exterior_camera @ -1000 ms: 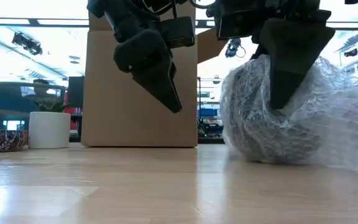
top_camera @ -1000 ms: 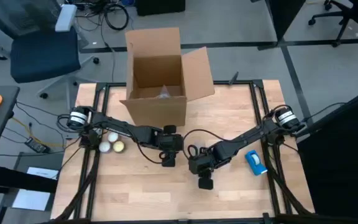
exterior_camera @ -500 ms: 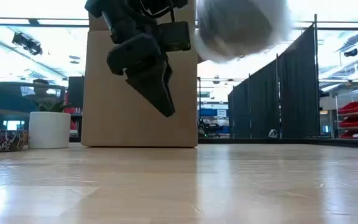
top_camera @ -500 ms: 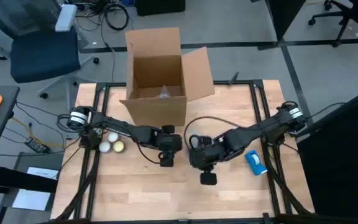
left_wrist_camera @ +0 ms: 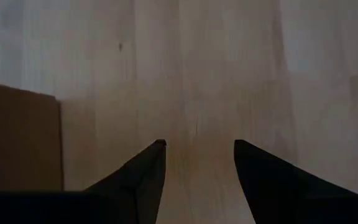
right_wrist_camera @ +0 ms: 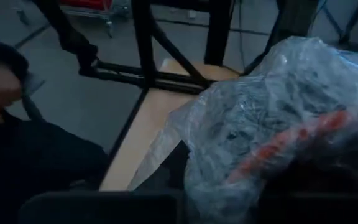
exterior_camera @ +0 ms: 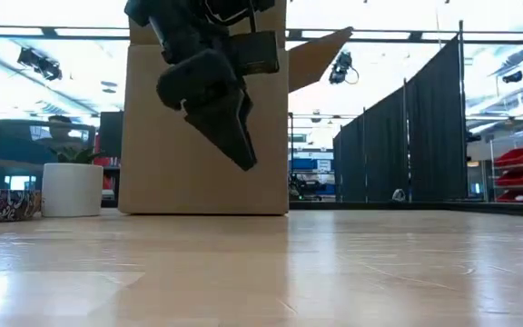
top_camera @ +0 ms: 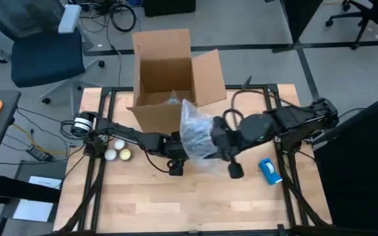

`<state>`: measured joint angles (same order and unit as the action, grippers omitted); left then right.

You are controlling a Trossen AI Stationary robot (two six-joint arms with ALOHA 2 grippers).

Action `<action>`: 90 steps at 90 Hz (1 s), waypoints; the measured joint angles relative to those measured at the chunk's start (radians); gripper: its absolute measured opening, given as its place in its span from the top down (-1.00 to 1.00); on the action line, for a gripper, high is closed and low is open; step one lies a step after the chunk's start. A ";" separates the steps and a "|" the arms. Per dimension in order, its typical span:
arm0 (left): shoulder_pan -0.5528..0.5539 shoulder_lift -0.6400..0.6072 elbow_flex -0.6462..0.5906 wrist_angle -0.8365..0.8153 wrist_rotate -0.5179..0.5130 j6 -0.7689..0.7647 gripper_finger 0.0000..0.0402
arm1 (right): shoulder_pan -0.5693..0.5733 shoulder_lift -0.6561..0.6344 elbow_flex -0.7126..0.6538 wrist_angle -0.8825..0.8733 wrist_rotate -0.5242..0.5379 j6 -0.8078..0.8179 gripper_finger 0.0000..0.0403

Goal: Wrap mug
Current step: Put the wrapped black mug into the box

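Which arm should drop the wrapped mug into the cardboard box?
Right. The right gripper already holds the bubble-wrapped mug lifted off the table, just in front of the open cardboard box. The left gripper is open and empty, over bare wood.

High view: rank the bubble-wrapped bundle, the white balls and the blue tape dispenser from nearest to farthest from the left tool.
Measured from the left tool, at the table's middle:
1. The bubble-wrapped bundle, just to its right, held up by the right arm.
2. The white balls, to its left near the table's left edge.
3. The blue tape dispenser, farthest, on the table's right side.
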<state>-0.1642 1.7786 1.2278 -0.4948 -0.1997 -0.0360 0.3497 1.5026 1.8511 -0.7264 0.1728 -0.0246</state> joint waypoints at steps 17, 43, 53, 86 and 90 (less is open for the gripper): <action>0.000 0.000 0.000 0.042 0.000 -0.002 0.14 | -0.055 -0.020 -0.001 0.164 0.058 -0.139 0.95; 0.000 0.000 0.000 0.041 0.001 -0.024 0.14 | -0.248 -0.018 -0.001 0.490 -0.062 -0.267 0.95; 0.000 0.000 -0.001 0.048 0.000 -0.023 0.14 | -0.361 -0.019 0.000 0.542 -0.132 -0.271 0.95; -0.005 0.000 -0.001 0.087 0.010 -0.134 0.14 | -0.635 0.066 -0.009 0.427 -0.179 -0.150 0.95; -0.006 0.000 -0.001 0.085 0.019 -0.138 0.14 | -0.644 0.087 -0.009 0.419 -0.197 -0.149 0.95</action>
<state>-0.1699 1.7786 1.2266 -0.4102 -0.1810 -0.1738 -0.2947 1.5899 1.8420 -0.3073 -0.0241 -0.1737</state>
